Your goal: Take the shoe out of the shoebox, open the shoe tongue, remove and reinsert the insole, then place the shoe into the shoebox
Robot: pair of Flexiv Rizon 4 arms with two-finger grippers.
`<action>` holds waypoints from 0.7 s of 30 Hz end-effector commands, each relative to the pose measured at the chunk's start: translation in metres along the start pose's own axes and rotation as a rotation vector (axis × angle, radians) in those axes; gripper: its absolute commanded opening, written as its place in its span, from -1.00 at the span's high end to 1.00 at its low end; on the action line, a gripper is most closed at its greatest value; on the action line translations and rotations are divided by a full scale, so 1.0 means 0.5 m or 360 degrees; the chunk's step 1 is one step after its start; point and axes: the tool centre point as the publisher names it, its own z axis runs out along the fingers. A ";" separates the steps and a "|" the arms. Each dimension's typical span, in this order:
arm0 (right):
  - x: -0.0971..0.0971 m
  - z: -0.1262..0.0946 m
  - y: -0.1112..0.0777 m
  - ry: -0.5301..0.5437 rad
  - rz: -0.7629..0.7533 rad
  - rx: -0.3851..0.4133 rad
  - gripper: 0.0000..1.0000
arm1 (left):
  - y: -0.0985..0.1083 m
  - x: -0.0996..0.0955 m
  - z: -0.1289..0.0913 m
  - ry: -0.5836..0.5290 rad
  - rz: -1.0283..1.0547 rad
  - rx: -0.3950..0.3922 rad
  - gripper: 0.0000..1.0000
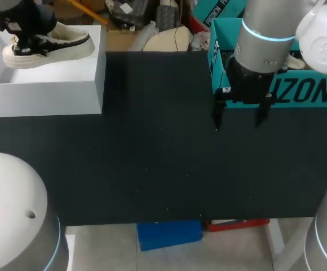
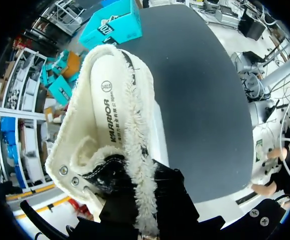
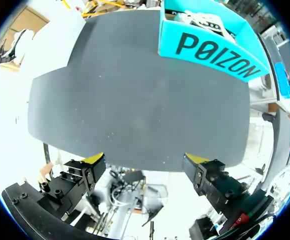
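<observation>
Dark bench (image 1: 152, 169), white shoebox (image 1: 45, 96) far left. Left gripper (image 2: 140, 207) clamped on fleecy collar of shoe (image 2: 105, 120), likely soft and light. Right gripper (image 3: 145, 162) apart.

Blk lettering on teal box (image 3: 211, 49), print on insole (image 2: 108, 114)

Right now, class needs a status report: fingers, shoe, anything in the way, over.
Left fingers shut on shoe, above white box. Right fingers open, empty, over table. Teal box behind them, not blocking.

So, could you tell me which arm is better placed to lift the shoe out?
Left. The left jaws grip the shoe at the white shoebox; the right jaws hang open far across the table, beside the teal box.
</observation>
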 end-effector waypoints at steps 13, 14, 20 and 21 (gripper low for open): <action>0.002 0.000 0.001 -0.0003 0.0001 0.0000 -1.00 | 0.082 -0.019 0.082 -0.0050 0.0016 -0.0118 1.00; 0.002 0.000 0.001 -0.0003 0.0001 0.0000 -1.00 | 0.085 -0.018 0.090 -0.0056 0.0014 -0.0136 1.00; 0.002 0.000 0.001 -0.0003 0.0001 0.0000 -1.00 | 0.103 -0.022 0.138 -0.0066 0.0010 -0.0185 1.00; 0.002 0.000 0.001 -0.0003 0.0001 0.0000 -1.00 | 0.107 -0.024 0.148 -0.0070 0.0011 -0.0197 1.00</action>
